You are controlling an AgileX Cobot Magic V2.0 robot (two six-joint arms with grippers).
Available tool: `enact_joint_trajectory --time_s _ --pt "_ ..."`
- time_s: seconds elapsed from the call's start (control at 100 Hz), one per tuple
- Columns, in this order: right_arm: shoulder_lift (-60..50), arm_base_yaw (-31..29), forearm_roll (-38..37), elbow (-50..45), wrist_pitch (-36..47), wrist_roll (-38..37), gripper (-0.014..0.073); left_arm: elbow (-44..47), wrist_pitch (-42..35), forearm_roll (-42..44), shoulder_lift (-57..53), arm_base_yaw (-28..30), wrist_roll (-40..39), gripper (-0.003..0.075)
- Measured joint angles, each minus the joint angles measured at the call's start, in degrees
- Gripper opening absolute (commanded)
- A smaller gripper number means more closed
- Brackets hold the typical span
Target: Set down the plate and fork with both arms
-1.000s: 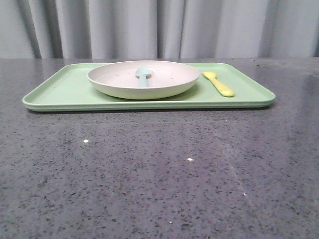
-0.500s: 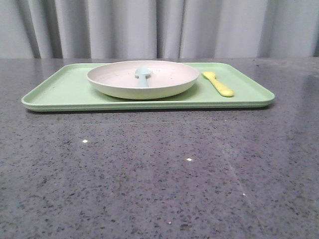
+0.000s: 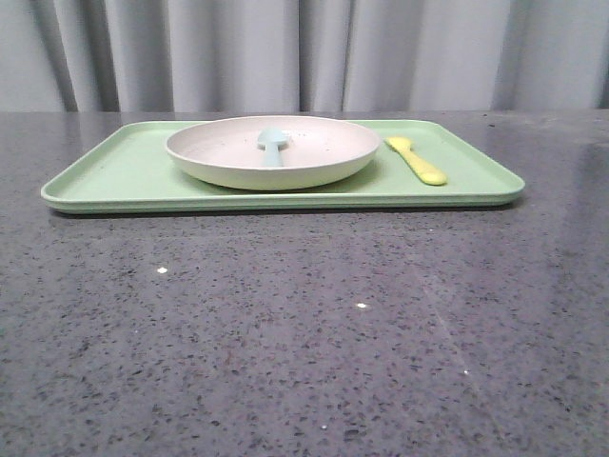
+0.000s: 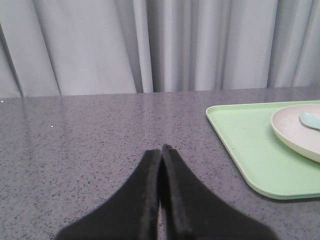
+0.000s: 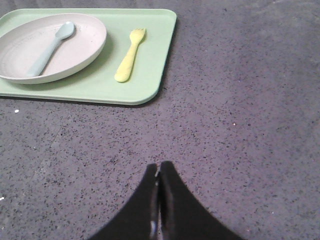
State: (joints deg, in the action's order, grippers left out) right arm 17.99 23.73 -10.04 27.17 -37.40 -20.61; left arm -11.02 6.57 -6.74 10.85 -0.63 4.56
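Note:
The cream-white plate point(image 3: 273, 152) sits on the light-green tray point(image 3: 124, 176) at the back of the table, with a pale blue spoon point(image 3: 273, 145) inside it. The yellow fork point(image 3: 417, 160) lies on the tray to the plate's right. In the right wrist view the plate point(image 5: 75, 55), spoon point(image 5: 50, 47) and fork point(image 5: 129, 56) show on the tray point(image 5: 150, 85). My right gripper point(image 5: 159, 167) is shut and empty, over bare table well short of the tray. My left gripper point(image 4: 161, 148) is shut and empty, over the table to the left of the tray point(image 4: 250, 150) and plate point(image 4: 292, 132). Neither gripper shows in the front view.
The table is dark speckled grey stone point(image 3: 304, 333). A grey curtain point(image 3: 304, 52) hangs behind the table's far edge.

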Motion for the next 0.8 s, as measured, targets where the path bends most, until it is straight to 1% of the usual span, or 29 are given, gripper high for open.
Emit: enact_joint_trajectory --time_s 0.15,0.32,0.57,0.8 --pt "0.0 0.0 0.0 0.0 0.0 0.0 -0.0102 4.9 -1.4 2.9 -4.7 0.0 -2.0 -0.002" --pt "0.0 0.0 0.0 0.0 0.0 0.0 -0.0102 10.9 -1.5 3.7 -10.8 0.0 -2.7 -0.002" --pt "0.0 0.0 -0.1 0.0 0.1 0.0 -0.0102 11.0 -0.1 4.2 -11.0 0.0 -4.6 -0.002" --pt "0.0 0.0 -0.1 0.0 0.1 0.0 -0.0102 11.0 0.0 4.4 -11.0 0.0 -4.6 -0.002"
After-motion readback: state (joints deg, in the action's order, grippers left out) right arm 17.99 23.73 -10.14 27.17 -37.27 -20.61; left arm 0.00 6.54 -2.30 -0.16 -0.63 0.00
